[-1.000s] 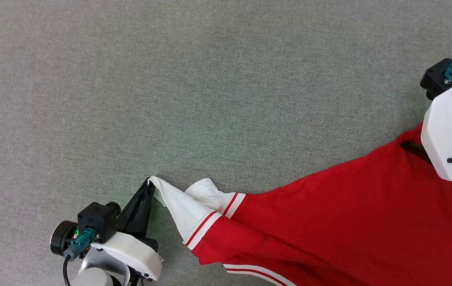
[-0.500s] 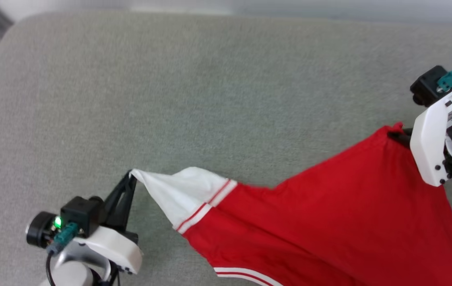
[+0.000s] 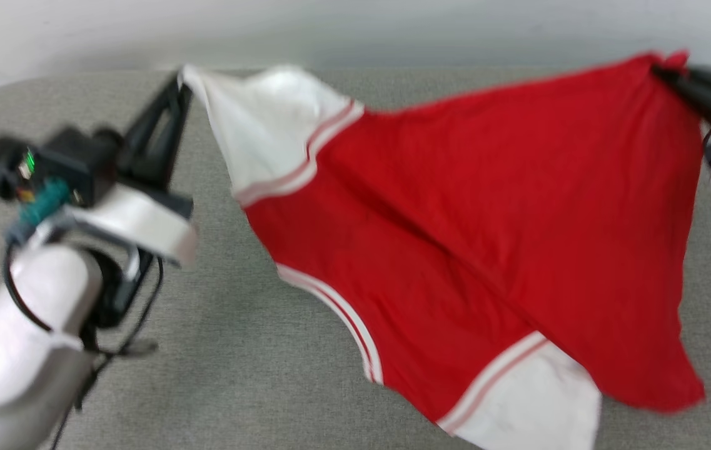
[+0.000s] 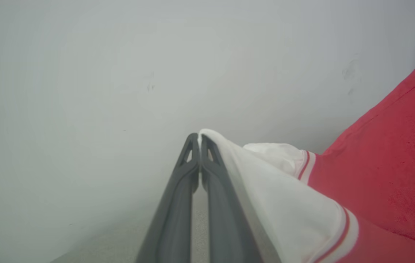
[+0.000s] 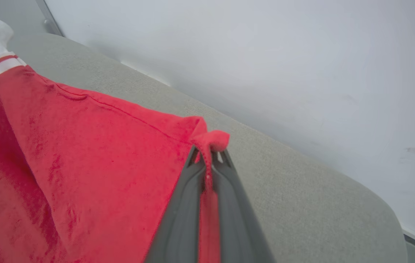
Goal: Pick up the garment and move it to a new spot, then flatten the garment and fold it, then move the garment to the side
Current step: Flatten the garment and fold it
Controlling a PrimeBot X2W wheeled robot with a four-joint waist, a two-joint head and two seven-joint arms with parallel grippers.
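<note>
Showing a round white arm (image 3: 11, 350), a black cable (image 3: 10, 284), a blue-green plug (image 3: 42, 203), a tiny green light (image 3: 30, 161), long dark fingers (image 3: 158, 131).

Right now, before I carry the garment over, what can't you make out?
Head view, motion blur: whether the garment touches the grey surface below.
Head view, bottom edge: cuts off the lower white sleeve.
Head view, right edge: cuts off the right gripper behind its fingers.

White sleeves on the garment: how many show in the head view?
2. One sleeve at top left, pinched by the left end effector; the other sleeve hangs at bottom right.
</note>
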